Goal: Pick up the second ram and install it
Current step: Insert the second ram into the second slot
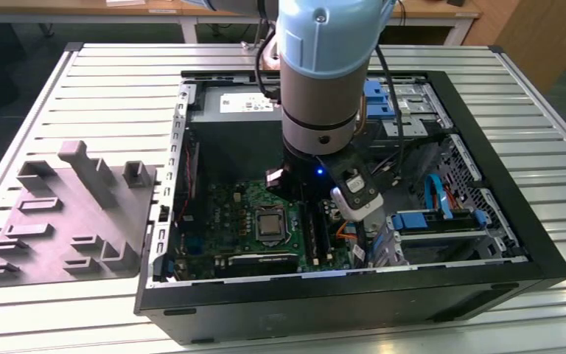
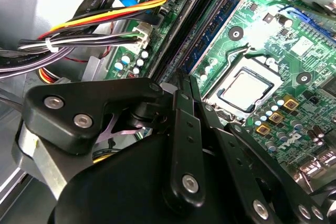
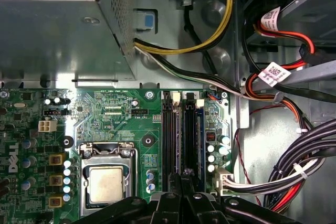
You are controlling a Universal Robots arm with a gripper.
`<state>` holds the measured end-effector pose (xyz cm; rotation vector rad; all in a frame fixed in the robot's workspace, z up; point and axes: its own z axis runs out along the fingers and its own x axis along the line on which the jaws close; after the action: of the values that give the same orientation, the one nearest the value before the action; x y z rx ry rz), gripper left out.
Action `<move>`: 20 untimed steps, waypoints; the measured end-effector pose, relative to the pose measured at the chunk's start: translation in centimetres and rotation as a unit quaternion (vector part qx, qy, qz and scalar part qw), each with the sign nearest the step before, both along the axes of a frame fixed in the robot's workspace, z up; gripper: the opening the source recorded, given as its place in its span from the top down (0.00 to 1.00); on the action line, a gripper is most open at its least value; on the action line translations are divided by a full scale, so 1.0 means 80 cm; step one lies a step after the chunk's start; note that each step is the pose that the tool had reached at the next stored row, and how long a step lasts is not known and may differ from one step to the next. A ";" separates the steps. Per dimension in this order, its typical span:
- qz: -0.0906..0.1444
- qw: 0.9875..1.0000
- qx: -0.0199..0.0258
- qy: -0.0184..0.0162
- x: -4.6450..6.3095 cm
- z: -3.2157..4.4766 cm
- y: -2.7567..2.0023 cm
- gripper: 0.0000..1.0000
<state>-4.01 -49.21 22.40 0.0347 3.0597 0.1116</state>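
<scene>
Black matte end effector [image 2: 185,80] [image 3: 181,178]: bolted linkage bars and slim flat fingers [image 2: 181,114], drawn together with the tips meeting. Can't tell if anything thin sits between them.

Second ram [image 2: 202,24] [image 3: 190,140] [image 1: 315,228]: long, narrow dark stick standing on edge in the slot bank, just beside a blue slot strip [image 3: 201,140]. The fingertips line up with it. Contact can't be confirmed.

Glossy green motherboard [image 3: 115,114] [image 2: 294,51] [image 1: 229,214] lies flat under it all, studded with small round capacitors. Square silver processor lid in a steel latch frame [image 3: 106,184] [image 2: 244,90] [image 1: 266,221] sits near the slots.

Bundled round wires in yellow, orange, red and black [image 2: 105,19] [image 3: 173,51], cinched with white ties, run past the slot ends.

Grey perforated sheet-metal power-supply box [image 3: 63,35] [image 1: 233,103] is beyond the board.

Pale-blue and silver cylindrical arm [image 1: 320,74] drops into the open black steel computer case [image 1: 362,295].

Grey moulded plastic fixture plate with raised blocks and slots [image 1: 67,221] is just beside the case, on the exterior view's left.

All of it rests on a ribbed aluminium tabletop [image 1: 116,88].
</scene>
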 end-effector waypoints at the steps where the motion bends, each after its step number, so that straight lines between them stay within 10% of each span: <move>1: 0.001 1.000 0.000 0.000 0.000 0.0000 0.0000 0.88; 20: 0.007 1.000 0.000 -0.002 -0.002 -0.0058 0.0000 0.88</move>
<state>-4.18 -49.22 21.94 0.0131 3.0556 0.1122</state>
